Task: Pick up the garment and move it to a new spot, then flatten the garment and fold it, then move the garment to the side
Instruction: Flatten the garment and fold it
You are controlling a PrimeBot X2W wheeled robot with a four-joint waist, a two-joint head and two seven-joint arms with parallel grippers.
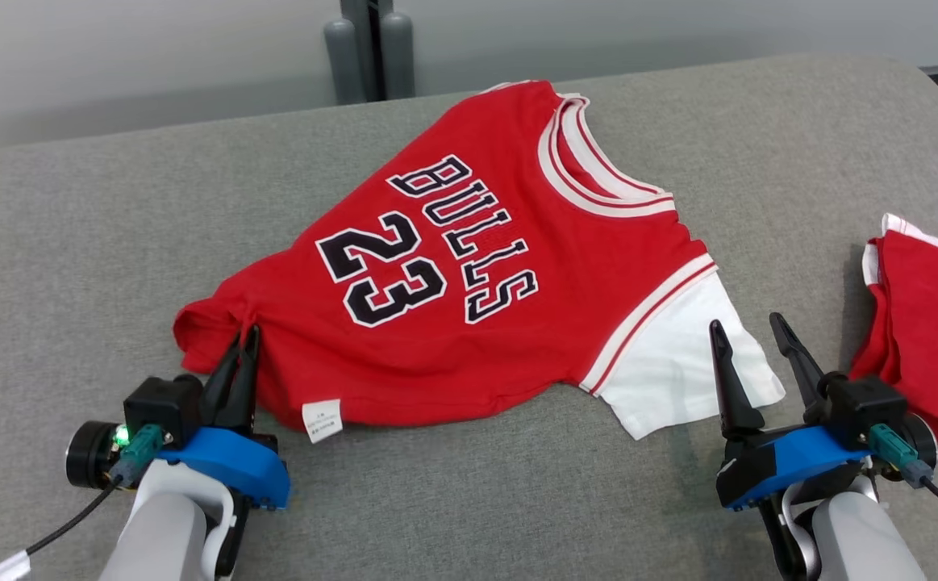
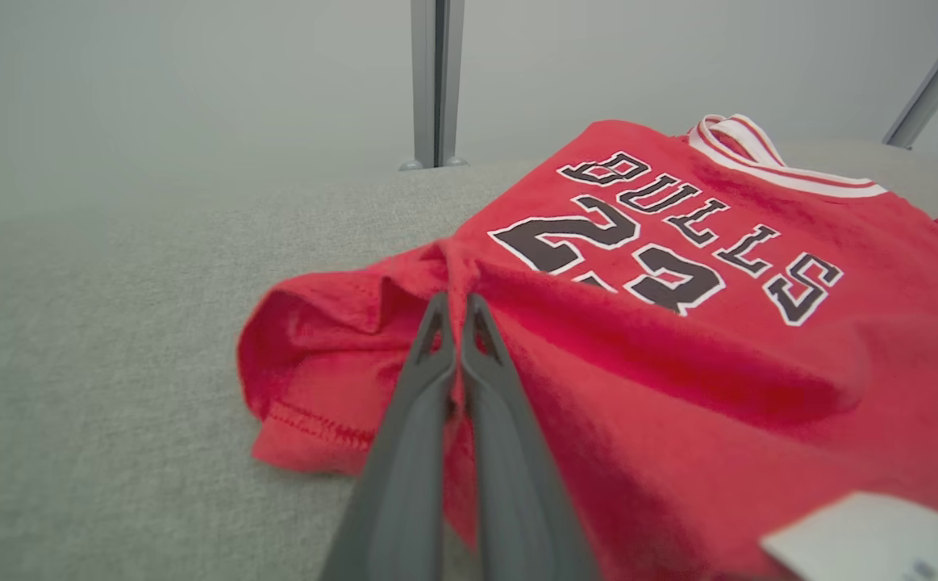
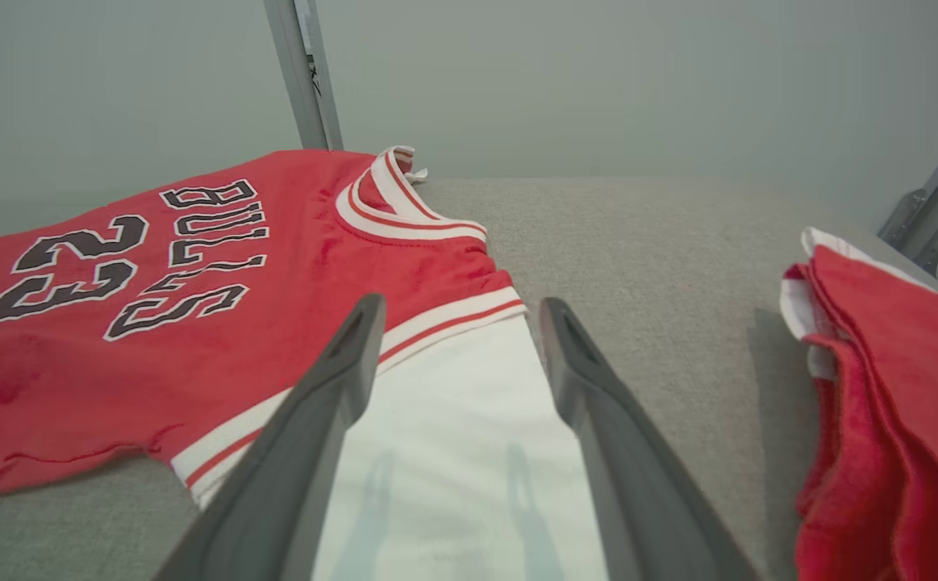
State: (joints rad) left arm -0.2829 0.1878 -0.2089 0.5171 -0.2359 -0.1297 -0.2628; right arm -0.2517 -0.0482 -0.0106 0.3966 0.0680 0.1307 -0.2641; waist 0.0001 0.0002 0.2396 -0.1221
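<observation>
Nearest to me, my left pincer sits at the near left of the grey fabric-covered worktop. Its two dark fingers are pressed together on the bunched hem corner of the red cotton jersey with black BULLS 23 lettering and white trim. The cloth puckers into a fold right where the tips bite, so I judge the grip is real, taken at a corner because that gives me an edge to pull taut. My right pincer stands at the near right with its fingers spread wide and nothing between them. It is poised over the white short sleeve, on which its fingers cast shadows, so I take it to be just above the cloth, not on it. That puts it ready to catch the opposite end, so the two holds can lift and spread the garment together. The jersey lies across the middle of the worktop, collar towards the far side, rumpled along the near hem where a small white label shows. A second red garment, folded, rests at the far right edge, apart from the sleeve. It looks set aside, and I should keep clear of it.
</observation>
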